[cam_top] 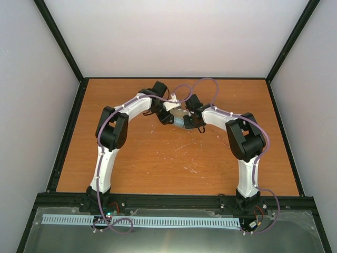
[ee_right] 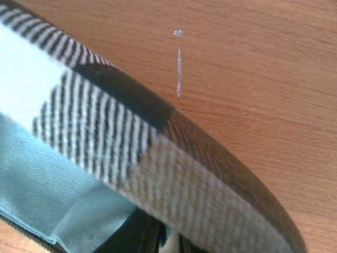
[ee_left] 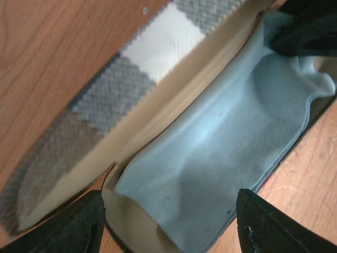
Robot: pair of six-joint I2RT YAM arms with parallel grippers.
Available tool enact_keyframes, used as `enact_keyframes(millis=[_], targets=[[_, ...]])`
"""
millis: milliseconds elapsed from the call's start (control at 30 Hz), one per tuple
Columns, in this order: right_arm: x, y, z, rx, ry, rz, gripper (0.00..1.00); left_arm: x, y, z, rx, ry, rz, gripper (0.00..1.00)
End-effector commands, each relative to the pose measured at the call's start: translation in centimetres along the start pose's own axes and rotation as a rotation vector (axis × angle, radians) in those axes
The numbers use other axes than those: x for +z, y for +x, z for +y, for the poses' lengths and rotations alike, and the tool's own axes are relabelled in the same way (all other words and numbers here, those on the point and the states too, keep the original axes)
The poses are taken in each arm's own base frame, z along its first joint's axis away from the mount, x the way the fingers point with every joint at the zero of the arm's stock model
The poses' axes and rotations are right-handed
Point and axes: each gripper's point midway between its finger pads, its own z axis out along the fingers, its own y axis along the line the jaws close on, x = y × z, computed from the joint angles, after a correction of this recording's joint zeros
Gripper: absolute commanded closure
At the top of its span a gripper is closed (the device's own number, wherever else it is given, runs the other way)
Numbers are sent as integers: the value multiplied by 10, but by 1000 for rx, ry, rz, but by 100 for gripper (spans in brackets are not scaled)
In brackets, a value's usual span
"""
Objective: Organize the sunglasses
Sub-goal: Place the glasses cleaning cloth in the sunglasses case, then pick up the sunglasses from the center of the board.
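Note:
The brown case with grey stripes [cam_top: 179,113] lies open at the table's middle back, between both grippers. In the left wrist view its woven lid [ee_left: 105,95] stands up on the left, and the pale blue cloth [ee_left: 226,132] lies crumpled inside the cream lining. My left gripper [ee_left: 171,226] is open and empty, just above the case's near end. My right gripper [ee_right: 171,243] sits under the lid's edge [ee_right: 174,163], fingers close together, seemingly pinching the cloth [ee_right: 37,174]. It shows as a black shape on the cloth's far corner [ee_left: 308,29]. The sunglasses are hidden.
The orange-brown wooden table [cam_top: 158,158] has a black rim, and white walls stand on three sides. Both arms [cam_top: 113,129] [cam_top: 245,139] arch inward from the near edge, with purple cables looping above the case.

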Motion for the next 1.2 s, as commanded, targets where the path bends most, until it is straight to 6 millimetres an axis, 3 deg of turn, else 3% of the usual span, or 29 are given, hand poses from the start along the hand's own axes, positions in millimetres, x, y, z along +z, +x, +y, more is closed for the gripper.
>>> enact_keyframes(millis=[0,133,233,333,467,633,767,933,1167], targets=[[9,13,-12,11,60,47,87,-17,3,5,0,-74,3,31],[0,11,-14,15,71,25,78,-13,15,0,-5,-81,14,30],[-18,2,-17,27,83,-25,64,-9,20,-4,1,-87,18,30],[-39,-10,-18,36,85,-83,59,-6,21,-6,8,-93,15,31],[-60,-18,-20,67,86,-128,57,-1,23,-8,4,-92,12,32],[-75,-14,-28,102,118,-148,56,-6,19,-7,3,-109,-6,34],[-87,-7,-41,158,155,-161,56,-22,10,0,-14,-138,-53,45],[-110,-1,-80,313,222,-187,59,-61,-13,19,-50,-196,-154,58],[-147,55,-172,669,386,-88,57,-93,-21,39,-117,-228,-217,58]])
